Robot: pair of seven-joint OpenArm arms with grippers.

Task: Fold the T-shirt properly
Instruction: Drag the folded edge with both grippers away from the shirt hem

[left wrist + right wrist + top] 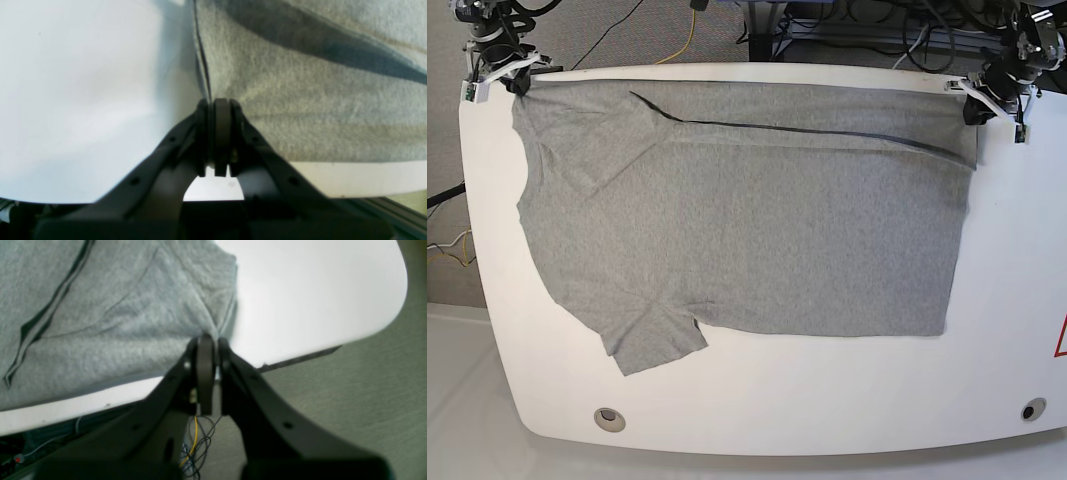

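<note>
The heather-grey T-shirt (747,220) lies spread wide on the white table (827,410), one sleeve (655,342) pointing to the front left. A dark fold line (807,130) runs near its far edge. My right gripper (517,82) is at the far left corner, shut on the shirt's corner; in the right wrist view its tips (208,340) pinch the cloth (116,323) at the table's edge. My left gripper (975,108) is at the far right corner, shut on the shirt's edge; in the left wrist view its tips (220,102) pinch the cloth (300,100).
The table has round holes near its front left (608,418) and front right (1033,409) and a red triangle mark (1060,340) at its right edge. Cables (847,25) hang behind the table. Loose wires (195,440) lie on the grey floor below the right gripper.
</note>
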